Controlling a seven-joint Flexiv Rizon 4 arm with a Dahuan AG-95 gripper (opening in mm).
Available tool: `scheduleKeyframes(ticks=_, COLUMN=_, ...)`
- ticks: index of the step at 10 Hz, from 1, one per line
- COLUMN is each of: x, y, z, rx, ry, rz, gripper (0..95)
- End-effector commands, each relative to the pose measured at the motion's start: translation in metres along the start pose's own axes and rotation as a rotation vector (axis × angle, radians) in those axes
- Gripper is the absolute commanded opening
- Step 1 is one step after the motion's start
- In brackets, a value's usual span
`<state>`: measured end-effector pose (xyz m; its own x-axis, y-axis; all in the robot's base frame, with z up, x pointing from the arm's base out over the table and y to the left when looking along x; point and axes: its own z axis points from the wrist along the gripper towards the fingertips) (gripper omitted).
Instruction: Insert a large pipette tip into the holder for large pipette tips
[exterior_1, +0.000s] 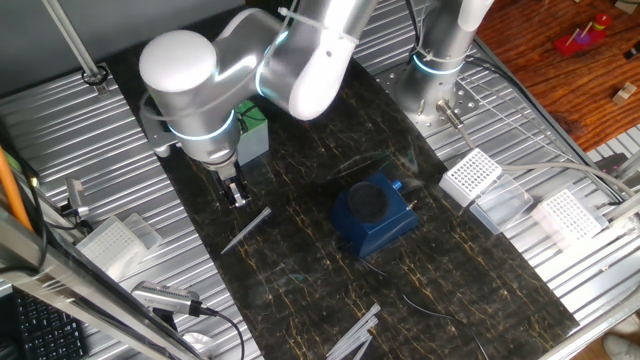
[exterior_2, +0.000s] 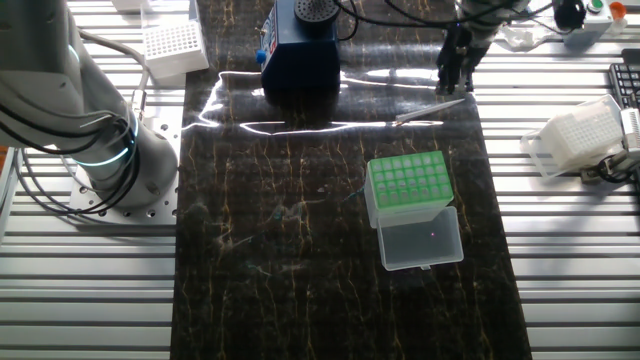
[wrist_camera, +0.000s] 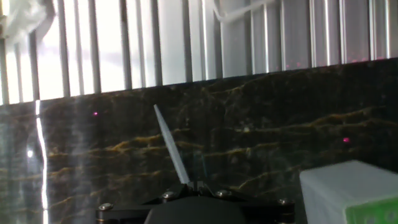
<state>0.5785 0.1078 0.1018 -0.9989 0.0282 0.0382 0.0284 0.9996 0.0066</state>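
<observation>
In one fixed view the tool (exterior_1: 236, 192) hangs just above the tabletop (exterior_1: 300, 270), left of the dark blue block (exterior_1: 373, 215); it is clenched. The large pipette tip (exterior_1: 246, 230) lies flat left of that block, just below the tool. Likely light, stiff and slippery, it is best pinched near its wide end. The holder for large pipette tips (exterior_2: 408, 184) stands well apart from the block. Ribbed metal surrounds the dark marbled mat.
</observation>
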Motion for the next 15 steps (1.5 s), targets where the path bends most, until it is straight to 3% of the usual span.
scheduleKeyframes(ticks=1, x=-0.005, y=-0.001, z=0.009, rx=0.001, ry=-0.001, rz=0.004, gripper=0.0)
scheduleKeyframes(ticks=4, x=-0.009, y=0.002, z=0.028, rx=-0.003, ry=-0.004, rz=-0.035, gripper=0.0)
scheduleKeyframes(ticks=6, x=-0.008, y=0.004, z=0.031, rx=-0.002, ry=0.026, rz=-0.089, gripper=0.0)
scheduleKeyframes(ticks=7, x=-0.008, y=0.004, z=0.031, rx=-0.004, ry=0.035, rz=-0.115, gripper=19.0)
scheduleKeyframes(ticks=9, x=-0.008, y=0.004, z=0.031, rx=-0.005, ry=0.054, rz=-0.172, gripper=19.0)
scheduleKeyframes(ticks=15, x=-0.008, y=0.004, z=0.032, rx=-0.003, ry=0.053, rz=-0.156, gripper=19.0)
